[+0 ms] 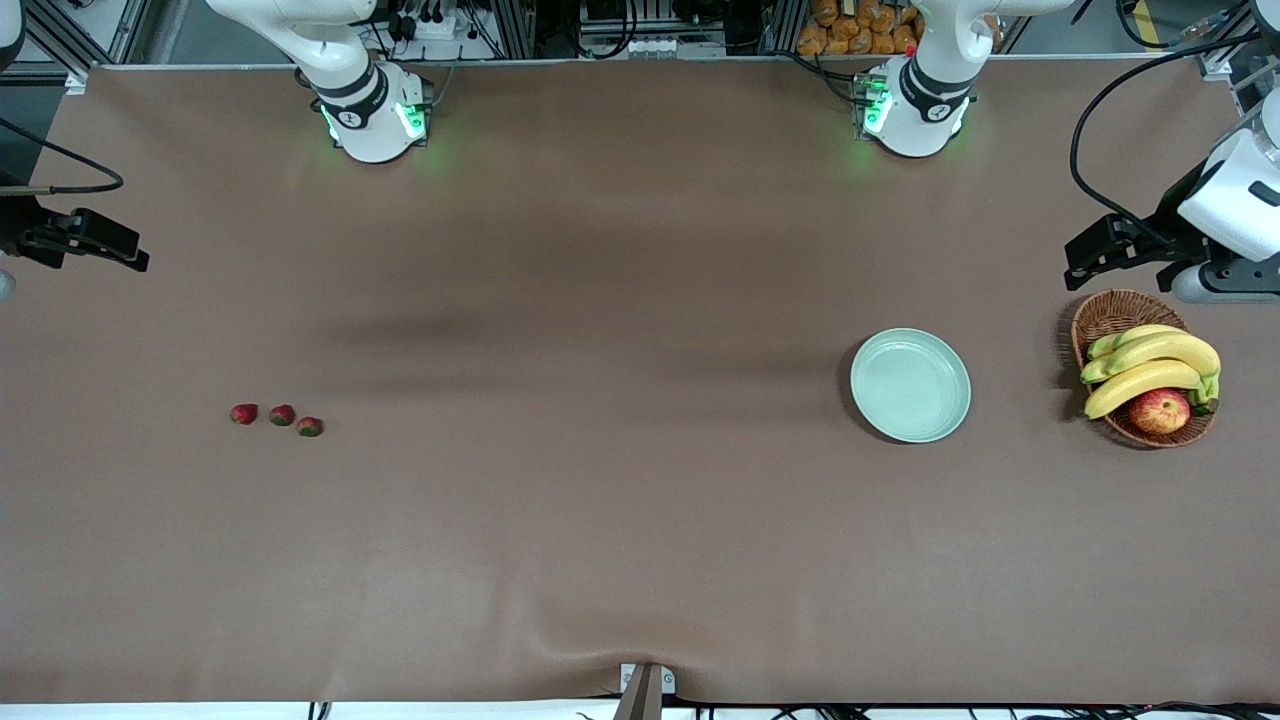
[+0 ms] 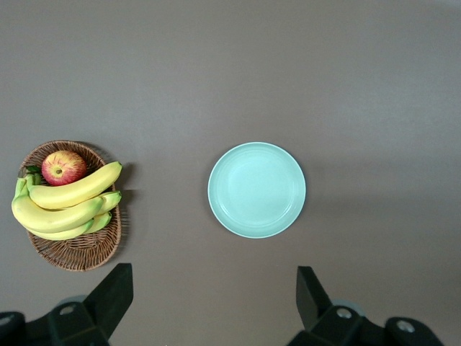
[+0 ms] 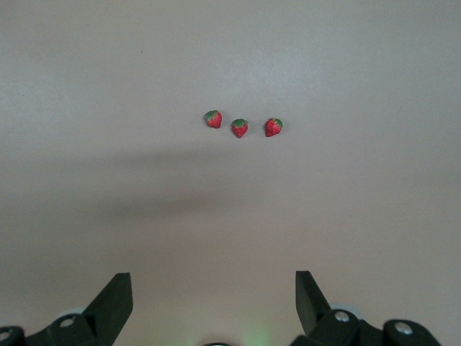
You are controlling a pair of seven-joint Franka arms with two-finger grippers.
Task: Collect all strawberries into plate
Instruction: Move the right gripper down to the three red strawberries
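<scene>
Three tiny red strawberries (image 1: 244,413) (image 1: 282,414) (image 1: 310,426) lie in a short row on the brown table toward the right arm's end. They also show in the right wrist view (image 3: 213,119) (image 3: 240,127) (image 3: 273,127). The pale mint-green plate (image 1: 910,385) sits empty toward the left arm's end and also shows in the left wrist view (image 2: 256,189). My right gripper (image 1: 120,250) (image 3: 214,277) is open and empty, held high over the table's edge at the right arm's end. My left gripper (image 1: 1085,262) (image 2: 214,277) is open and empty, held high over the table beside the basket.
A brown wicker basket (image 1: 1110,310) stands beside the plate at the left arm's end, holding bananas (image 1: 1150,365) and a red-yellow apple (image 1: 1159,410). It also shows in the left wrist view (image 2: 79,256). Bare brown table lies between the strawberries and the plate.
</scene>
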